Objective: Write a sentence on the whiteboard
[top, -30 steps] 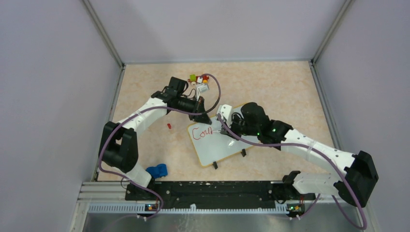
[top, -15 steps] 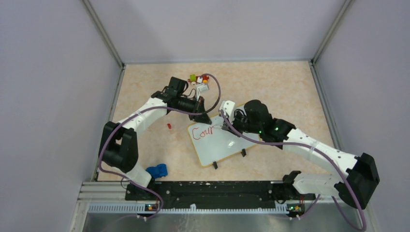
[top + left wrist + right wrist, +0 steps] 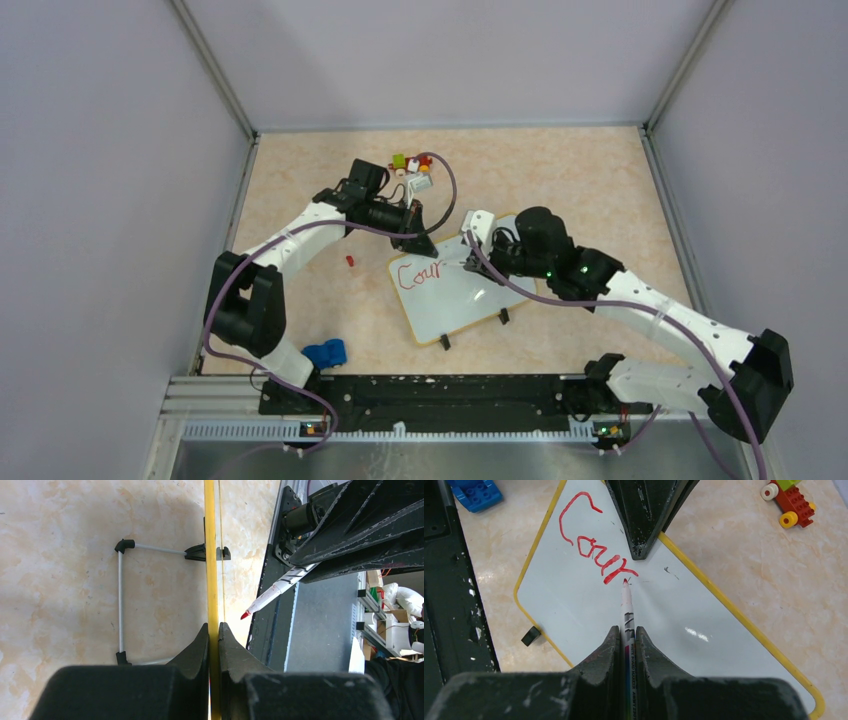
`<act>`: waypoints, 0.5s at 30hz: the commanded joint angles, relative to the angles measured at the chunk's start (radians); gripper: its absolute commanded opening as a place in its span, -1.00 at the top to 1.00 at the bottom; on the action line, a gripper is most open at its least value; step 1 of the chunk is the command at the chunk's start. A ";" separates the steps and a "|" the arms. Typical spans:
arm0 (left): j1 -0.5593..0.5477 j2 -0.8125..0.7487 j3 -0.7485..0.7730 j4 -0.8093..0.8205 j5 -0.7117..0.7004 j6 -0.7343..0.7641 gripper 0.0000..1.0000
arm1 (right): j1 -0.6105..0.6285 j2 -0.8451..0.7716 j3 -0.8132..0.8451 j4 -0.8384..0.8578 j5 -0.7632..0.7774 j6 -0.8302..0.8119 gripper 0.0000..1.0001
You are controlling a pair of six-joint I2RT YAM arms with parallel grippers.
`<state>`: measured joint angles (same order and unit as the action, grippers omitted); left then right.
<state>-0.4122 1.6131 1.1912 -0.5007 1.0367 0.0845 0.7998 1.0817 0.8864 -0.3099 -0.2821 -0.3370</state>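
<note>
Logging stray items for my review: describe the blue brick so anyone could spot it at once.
Find the whiteboard mid-table, then look toward the left arm's base at the near edge. The blue brick lies beside it, studded and solid blue, unlike the mixed-colour brick cluster at the far side.

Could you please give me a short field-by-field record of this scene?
whiteboard: on the table, yellow-rimmed
sentence: only red "Cour" written
left gripper: shut on the whiteboard's rim
right gripper: shut on the marker
marker tip: beside the "r", seemingly off the surface
clutter: blue brick; toy bricks beyond the board
</note>
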 commanded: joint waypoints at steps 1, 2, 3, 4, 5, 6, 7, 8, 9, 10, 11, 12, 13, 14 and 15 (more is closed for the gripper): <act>-0.013 0.011 -0.030 -0.008 -0.025 0.046 1.00 | -0.010 -0.016 0.011 0.026 0.022 0.001 1.00; -0.013 0.011 -0.030 -0.007 -0.024 0.046 1.00 | -0.011 -0.011 0.011 0.032 0.035 0.002 1.00; -0.013 0.010 -0.031 -0.007 -0.025 0.045 1.00 | -0.011 -0.008 0.013 0.032 0.046 0.003 1.00; -0.013 0.011 -0.030 -0.007 -0.025 0.044 1.00 | -0.011 -0.001 0.015 0.031 0.054 0.003 1.00; -0.013 0.012 -0.030 -0.007 -0.024 0.044 1.00 | -0.011 0.005 0.017 0.030 0.062 0.002 1.00; -0.013 0.013 -0.030 -0.006 -0.025 0.043 1.00 | -0.011 0.008 0.018 0.031 0.067 0.003 1.00; -0.013 0.013 -0.030 -0.005 -0.025 0.043 1.00 | -0.011 0.011 0.017 0.033 0.072 0.003 1.00; -0.012 0.011 -0.031 -0.004 -0.024 0.042 1.00 | -0.011 0.012 0.017 0.033 0.075 0.004 1.00; -0.013 0.011 -0.032 -0.003 -0.024 0.042 1.00 | -0.011 0.014 0.017 0.034 0.075 0.005 1.00; -0.013 0.011 -0.033 -0.003 -0.024 0.041 1.00 | -0.011 0.015 0.017 0.034 0.078 0.004 1.00; -0.012 0.012 -0.033 -0.002 -0.024 0.042 1.00 | -0.011 0.016 0.018 0.034 0.080 0.003 1.00; -0.013 0.013 -0.033 -0.002 -0.024 0.043 1.00 | -0.011 0.018 0.019 0.035 0.085 0.003 1.00; -0.013 0.013 -0.034 -0.002 -0.024 0.042 1.00 | -0.011 0.021 0.017 0.037 0.090 0.003 1.00; -0.013 0.013 -0.032 -0.001 -0.023 0.041 1.00 | -0.011 0.022 0.019 0.039 0.095 0.003 1.00; -0.013 0.014 -0.032 -0.001 -0.023 0.040 1.00 | -0.011 0.024 0.019 0.042 0.097 0.003 1.00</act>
<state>-0.4122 1.6131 1.1908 -0.4999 1.0370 0.0822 0.7998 1.0927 0.8856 -0.3058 -0.2092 -0.3370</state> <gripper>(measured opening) 0.100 0.087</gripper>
